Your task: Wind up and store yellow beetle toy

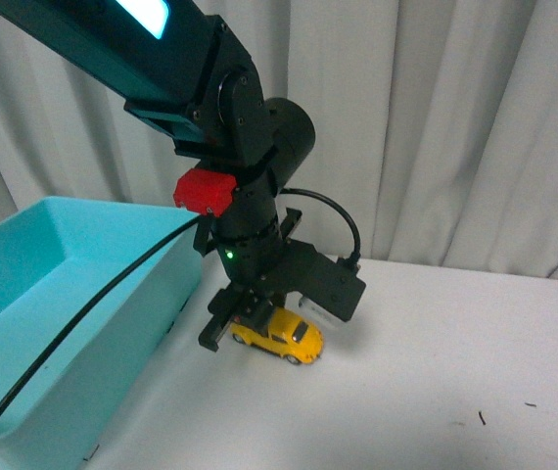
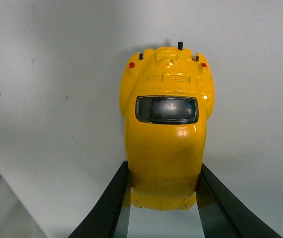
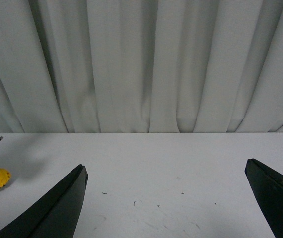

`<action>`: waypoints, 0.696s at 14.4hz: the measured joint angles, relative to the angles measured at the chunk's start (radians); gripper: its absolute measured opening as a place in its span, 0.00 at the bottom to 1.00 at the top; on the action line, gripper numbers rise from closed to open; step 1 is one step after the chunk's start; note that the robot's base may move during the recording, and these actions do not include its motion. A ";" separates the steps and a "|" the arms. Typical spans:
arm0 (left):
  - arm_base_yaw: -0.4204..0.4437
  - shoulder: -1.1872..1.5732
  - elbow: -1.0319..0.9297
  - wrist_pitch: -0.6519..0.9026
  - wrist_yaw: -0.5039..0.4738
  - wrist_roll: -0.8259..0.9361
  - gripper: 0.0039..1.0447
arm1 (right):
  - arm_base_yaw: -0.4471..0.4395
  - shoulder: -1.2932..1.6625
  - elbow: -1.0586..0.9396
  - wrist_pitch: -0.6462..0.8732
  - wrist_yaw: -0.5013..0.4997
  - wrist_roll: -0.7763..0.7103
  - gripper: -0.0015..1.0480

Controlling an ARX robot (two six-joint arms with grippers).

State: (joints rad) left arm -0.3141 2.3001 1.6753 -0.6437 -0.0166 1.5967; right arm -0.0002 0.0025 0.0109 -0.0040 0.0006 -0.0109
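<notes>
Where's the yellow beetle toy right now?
Front view: the yellow beetle toy sits on the white table just right of the teal bin, below centre, one end pinched in the left gripper.

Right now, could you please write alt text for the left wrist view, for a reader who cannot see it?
A yellow toy car, seen from above on a white table, sits between two black jaws that press against its sides near one end.
</notes>
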 joint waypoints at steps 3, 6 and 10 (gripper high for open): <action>-0.008 -0.051 0.031 -0.032 0.090 -0.055 0.31 | 0.000 0.000 0.000 0.000 0.000 0.000 0.94; 0.074 -0.249 0.030 -0.019 0.227 -0.196 0.31 | 0.000 0.000 0.000 0.000 0.000 0.000 0.94; 0.325 -0.561 -0.101 -0.021 0.367 -0.489 0.31 | 0.000 0.000 0.000 0.000 0.000 0.000 0.94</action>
State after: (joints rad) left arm 0.0109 1.7390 1.5745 -0.6643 0.3500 1.1072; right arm -0.0002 0.0025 0.0109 -0.0036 0.0006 -0.0109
